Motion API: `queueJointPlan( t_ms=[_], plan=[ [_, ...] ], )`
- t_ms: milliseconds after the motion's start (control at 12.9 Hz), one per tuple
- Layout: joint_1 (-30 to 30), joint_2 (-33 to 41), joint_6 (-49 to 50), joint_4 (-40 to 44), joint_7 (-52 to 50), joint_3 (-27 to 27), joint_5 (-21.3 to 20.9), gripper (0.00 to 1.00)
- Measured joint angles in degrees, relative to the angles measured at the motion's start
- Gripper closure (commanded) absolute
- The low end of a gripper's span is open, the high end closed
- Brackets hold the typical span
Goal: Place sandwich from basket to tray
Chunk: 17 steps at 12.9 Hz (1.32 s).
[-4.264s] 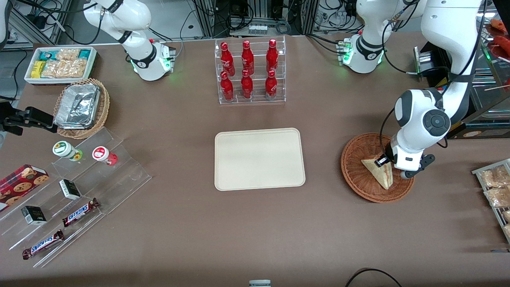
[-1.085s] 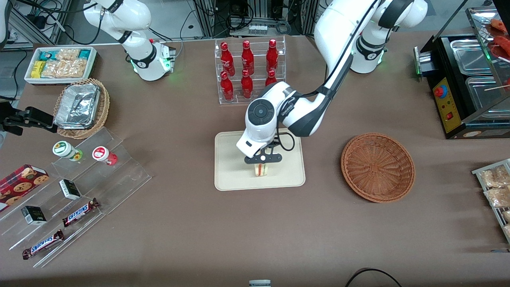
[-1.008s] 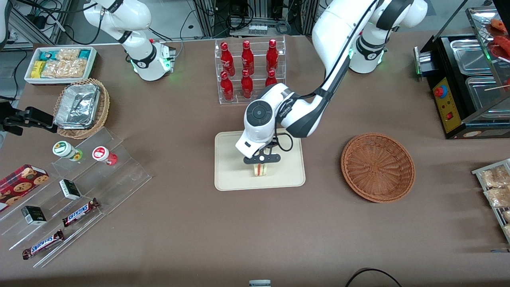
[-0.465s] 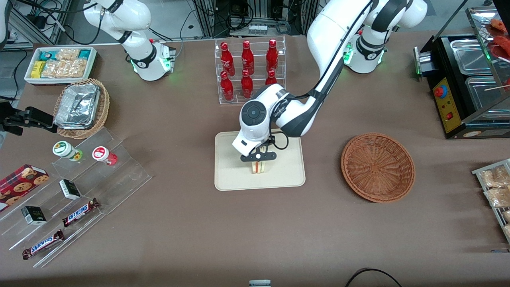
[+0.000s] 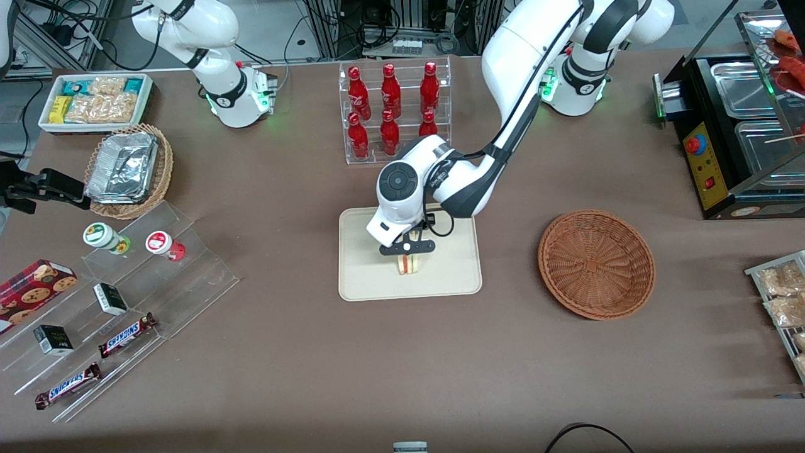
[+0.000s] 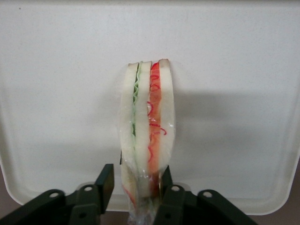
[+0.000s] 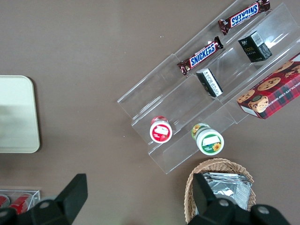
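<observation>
The sandwich [image 5: 409,265] stands on its edge on the cream tray [image 5: 365,251], wrapped in clear film, with green and red filling showing along its cut side [image 6: 147,126]. My left gripper [image 5: 407,250] hangs just above it, over the middle of the tray. In the left wrist view the gripper [image 6: 136,176] is open around the wedge's end. One finger [image 6: 106,180] stands a little apart from the bread. The other finger [image 6: 165,180] lies against it. The tray [image 6: 70,93] fills that view. The reddish-brown basket [image 5: 596,264] sits beside the tray toward the working arm's end, with nothing in it.
A clear rack of red bottles [image 5: 393,113] stands just past the tray, close to my arm's elbow. Toward the parked arm's end are a stepped acrylic display with snacks [image 5: 126,296], a tan wicker basket with foil containers [image 5: 129,170] and a white bin [image 5: 97,100]. A black appliance [image 5: 736,126] and snack packets [image 5: 783,296] sit at the working arm's end.
The sandwich went from the basket to the tray in my gripper. Over the last second the gripper drifted slightly toward the parked arm's end and away from the front camera.
</observation>
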State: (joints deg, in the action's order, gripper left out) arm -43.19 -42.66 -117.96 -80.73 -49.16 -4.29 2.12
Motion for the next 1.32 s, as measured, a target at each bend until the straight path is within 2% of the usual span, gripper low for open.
queueJointPlan(
  t_ms=[310, 620, 1008, 1318],
  plan=[
    [0.08, 1.65, 1.31, 1.27, -0.2, 0.56, 0.0, 0.0],
    [1.97, 9.05, 6.42, 1.74, -1.24, 1.64, -0.02, 0.0],
    [6.41, 19.49, 19.48, 1.75, -1.97, 4.25, -0.2, 0.01],
    [12.21, 26.73, 28.5, 1.22, 3.43, 5.08, -2.12, 0.0]
  ],
)
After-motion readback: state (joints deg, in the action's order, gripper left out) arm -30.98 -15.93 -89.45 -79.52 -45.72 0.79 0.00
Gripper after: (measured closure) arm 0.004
